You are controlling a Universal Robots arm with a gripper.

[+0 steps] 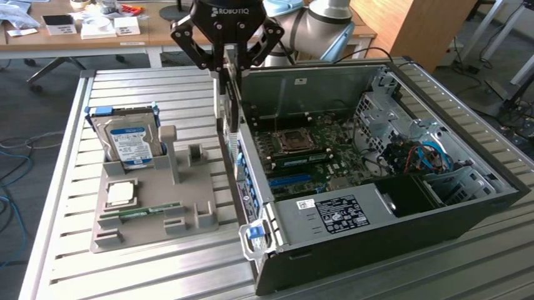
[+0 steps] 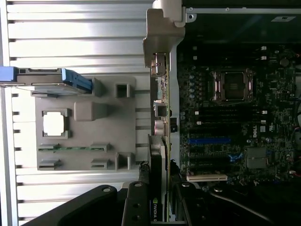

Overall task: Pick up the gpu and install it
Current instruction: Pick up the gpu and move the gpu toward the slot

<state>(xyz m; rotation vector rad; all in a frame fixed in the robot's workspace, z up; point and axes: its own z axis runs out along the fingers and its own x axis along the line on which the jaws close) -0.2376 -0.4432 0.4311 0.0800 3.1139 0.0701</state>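
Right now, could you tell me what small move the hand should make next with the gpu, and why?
Probably a short shift toward the exterior view's right, into the open case. The hand holds the gpu upright over the case's side wall, while the blue slot on the motherboard lies further inside.

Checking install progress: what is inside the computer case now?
Motherboard with CPU socket, blue cables, a labelled power supply. The gripper holds the gpu by the case wall, not seated. Anything under the power supply is covered.

gpu (image 2: 157, 181) above case (image 1: 392, 244) wall | holder (image 1: 154, 206) at exterior view's left of case | hard drive (image 1: 129, 140) upright in holder
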